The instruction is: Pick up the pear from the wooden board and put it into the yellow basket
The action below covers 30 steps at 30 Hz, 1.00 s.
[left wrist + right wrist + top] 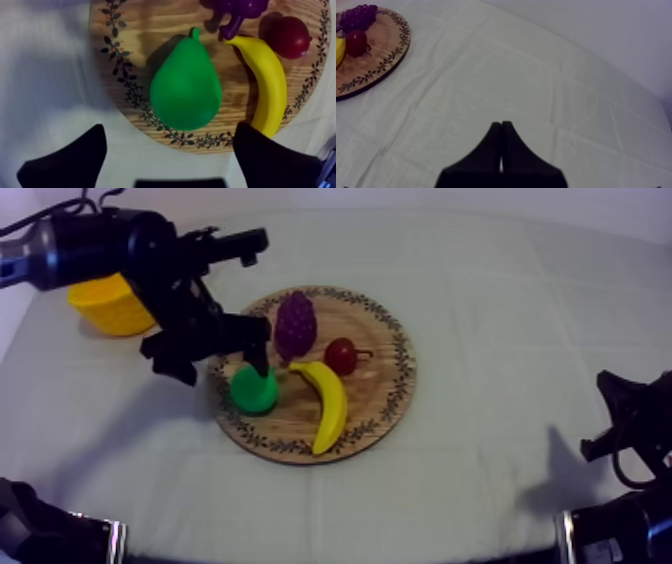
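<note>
Left gripper (170,127) spread wide above pear (186,90) at board's (125,30) left edge, seemingly not touching; right gripper (501,125) clenched empty over desk (536,75).

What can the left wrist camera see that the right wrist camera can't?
Left wrist view, not the right: the green pear lying on the wooden board, with the left pincer open close to it. Right wrist view, not the left: the right pincer shut into a narrow wedge over a wide stretch of cloth. Both: the board, the grapes, the small red fruit and the banana.
</note>
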Each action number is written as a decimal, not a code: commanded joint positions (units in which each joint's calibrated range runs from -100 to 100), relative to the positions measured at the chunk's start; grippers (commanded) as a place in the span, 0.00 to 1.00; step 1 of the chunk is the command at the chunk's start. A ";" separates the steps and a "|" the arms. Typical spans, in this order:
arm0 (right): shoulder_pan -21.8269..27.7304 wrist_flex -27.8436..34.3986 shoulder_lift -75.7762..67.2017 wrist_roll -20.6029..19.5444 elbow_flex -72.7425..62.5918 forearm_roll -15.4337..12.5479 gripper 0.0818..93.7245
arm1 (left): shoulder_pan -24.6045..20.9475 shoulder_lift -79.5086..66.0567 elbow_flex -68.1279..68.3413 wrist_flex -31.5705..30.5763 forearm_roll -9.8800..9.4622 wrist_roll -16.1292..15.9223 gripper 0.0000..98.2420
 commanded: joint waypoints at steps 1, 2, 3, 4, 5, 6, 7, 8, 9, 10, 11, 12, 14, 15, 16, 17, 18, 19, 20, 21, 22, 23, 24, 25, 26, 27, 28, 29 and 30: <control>0.01 -0.01 -0.03 -0.01 -0.02 -0.02 0.00 | 0.08 2.86 -0.50 -0.71 0.30 -0.18 0.97; 0.01 -0.01 -0.03 -0.01 -0.02 -0.02 0.00 | 0.13 3.93 -1.00 -1.04 0.46 -0.28 0.97; 0.01 -0.01 -0.03 -0.01 -0.02 -0.02 0.00 | 0.17 4.96 -1.62 -1.27 0.61 -0.38 0.97; 0.01 -0.01 -0.03 -0.01 -0.02 -0.02 0.00 | 0.19 5.99 -2.25 -1.44 0.76 -0.47 0.97; 0.01 -0.01 -0.03 -0.01 -0.02 -0.02 0.00 | 0.21 6.94 -2.80 -1.55 0.96 -0.54 0.97; 0.01 -0.01 -0.03 -0.01 -0.02 -0.02 0.00 | 0.20 7.82 -3.24 -1.73 1.20 -0.65 0.97; 0.01 -0.01 -0.03 -0.01 -0.02 -0.02 0.00 | 0.18 8.63 -3.59 -1.97 1.48 -0.79 0.98; 0.01 -0.01 -0.03 -0.01 -0.02 -0.02 0.00 | 0.11 9.44 -3.87 -2.29 1.80 -0.99 0.98; 0.01 -0.01 -0.03 -0.01 -0.02 -0.02 0.00 | 0.05 10.21 -4.13 -2.61 2.12 -1.23 0.98; 0.01 -0.01 -0.03 -0.01 -0.02 -0.02 0.00 | -0.02 10.96 -4.48 -2.86 2.38 -1.46 0.98; 0.01 -0.01 -0.03 -0.01 -0.02 -0.02 0.00 | -0.09 11.69 -4.89 -3.03 2.55 -1.64 0.98; 0.01 -0.01 -0.03 -0.01 -0.02 -0.02 0.00 | -0.14 12.33 -5.28 -3.15 2.68 -1.82 0.98; 0.01 -0.01 -0.03 -0.01 -0.02 -0.02 0.00 | -0.22 13.36 -5.76 -3.16 2.86 -2.04 0.97; 0.01 -0.01 -0.03 -0.01 -0.02 -0.02 0.00 | -0.27 13.73 -5.86 -3.15 2.94 -2.14 0.97; 0.01 -0.01 -0.03 -0.01 -0.02 -0.02 0.00 | -0.31 14.07 -5.89 -3.14 3.01 -2.21 0.97; 0.01 -0.01 -0.03 -0.01 -0.02 -0.02 0.00 | -0.36 14.41 -5.91 -3.13 3.05 -2.26 0.96; 0.01 -0.01 -0.03 -0.01 -0.02 -0.02 0.00 | -0.41 14.75 -5.96 -3.12 3.09 -2.34 0.95; 0.01 -0.01 -0.03 -0.01 -0.02 -0.02 0.00 | -0.45 15.06 -5.99 -3.12 3.11 -2.43 0.93; 0.01 -0.01 -0.03 -0.01 -0.02 -0.02 0.00 | -0.48 15.31 -6.02 -3.12 3.13 -2.48 0.90; 0.01 -0.01 -0.03 -0.01 -0.02 -0.02 0.00 | -0.47 15.51 -5.97 -3.14 3.14 -2.54 0.88; 0.01 -0.01 -0.03 -0.01 -0.02 -0.02 0.00 | -0.47 15.65 -5.80 -3.16 3.15 -2.52 0.84; 0.01 -0.01 -0.03 -0.01 -0.02 -0.02 0.00 | -0.45 15.70 -5.55 -3.17 3.14 -2.46 0.80; 0.01 -0.01 -0.03 -0.01 -0.02 -0.02 0.00 | -0.43 15.68 -5.24 -3.20 3.13 -2.42 0.77; 0.01 -0.01 -0.03 -0.01 -0.02 -0.02 0.00 | -0.40 15.64 -4.95 -3.27 3.14 -2.39 0.73; 0.01 -0.01 -0.03 -0.01 -0.02 -0.02 0.00 | -0.36 15.58 -4.72 -3.34 3.15 -2.40 0.69; 0.01 -0.01 -0.03 -0.01 -0.02 -0.02 0.00 | -0.28 15.52 -4.56 -3.47 3.16 -2.47 0.66; 0.01 -0.01 -0.03 -0.01 -0.02 -0.02 0.00 | -0.18 15.47 -4.51 -3.58 3.16 -2.56 0.64; 0.01 -0.01 -0.03 -0.01 -0.02 -0.02 0.00 | -0.05 15.44 -4.58 -3.66 3.15 -2.65 0.61; 0.01 -0.01 -0.03 -0.01 -0.02 -0.02 0.00 | 0.11 15.42 -4.76 -3.71 3.11 -2.75 0.59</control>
